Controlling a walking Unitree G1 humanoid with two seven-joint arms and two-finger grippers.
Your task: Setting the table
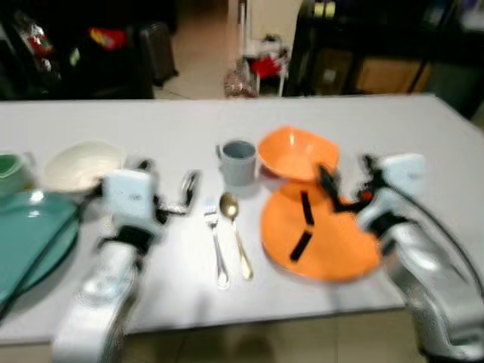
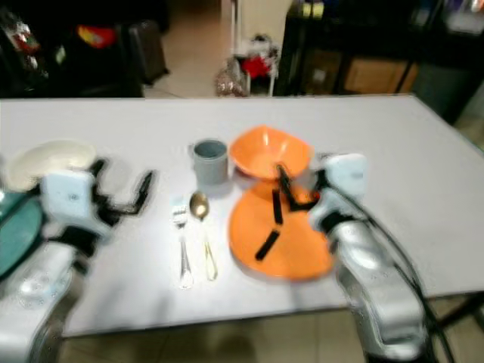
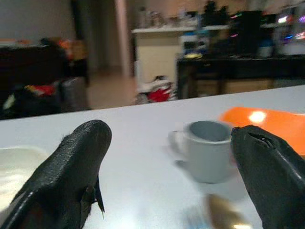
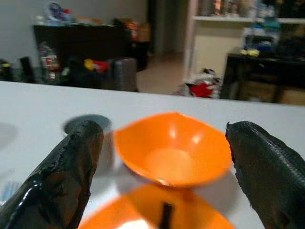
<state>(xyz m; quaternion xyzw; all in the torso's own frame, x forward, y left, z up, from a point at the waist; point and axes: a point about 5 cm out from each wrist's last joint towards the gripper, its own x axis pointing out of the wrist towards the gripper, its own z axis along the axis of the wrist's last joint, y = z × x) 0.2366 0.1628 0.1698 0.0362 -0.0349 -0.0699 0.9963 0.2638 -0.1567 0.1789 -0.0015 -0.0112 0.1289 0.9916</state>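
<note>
An orange bowl (image 1: 297,153) sits on the white table (image 1: 151,121), just behind an orange plate (image 1: 333,246). To their left are a grey mug (image 1: 238,161), a fork (image 1: 217,246) and a gold spoon (image 1: 236,227). My right gripper (image 1: 314,212) hovers open over the plate, and in the right wrist view the orange bowl (image 4: 174,152) lies between its spread fingers (image 4: 71,176). My left gripper (image 1: 170,181) is open just left of the fork; the left wrist view shows the mug (image 3: 207,150) ahead of it. Nothing is held.
A cream bowl (image 1: 82,165) and a teal plate (image 1: 30,234) lie at the table's left, with a green item (image 1: 9,170) at the edge of view. Dark furniture (image 1: 83,45) and clutter stand beyond the far edge. The views are blurred.
</note>
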